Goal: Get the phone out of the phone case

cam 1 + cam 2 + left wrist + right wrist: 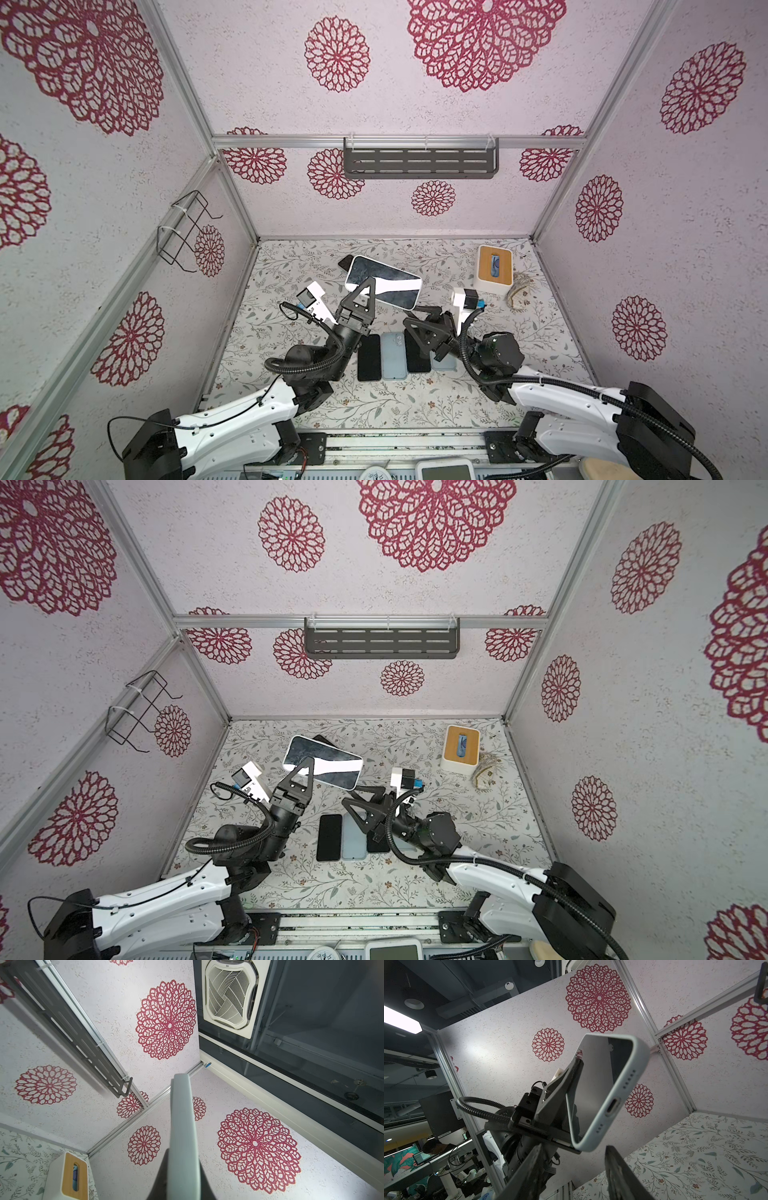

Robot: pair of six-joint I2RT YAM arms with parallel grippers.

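The left gripper (367, 291) is pressed together across the front and back of the phone case (623, 1093). It reaches in over one long edge and holds the case tilted and clear of the table (415, 409). The phone (395, 286) is seated inside, its glossy screen facing up in both top views. The right gripper (574, 1148) waits just beneath the charging-port end with its jaws spread to either side of the case's lower corner, and it appears to touch nothing. The step in hand looks like the right gripper taking hold at that corner to start the separation. To do it well, the jaws probably should catch only the soft lip of the case and peel it back off the glass. Clamping screen and back together would only press the phone deeper in. The left grip pins phone and case to each other, so the peel should probably start at the free port end and work along while the left arm keeps steady. On the table below, a bare black phone (369, 357) lies just beside a second pale case (393, 355). A tissue box (493, 266) stands well apart at the far right.
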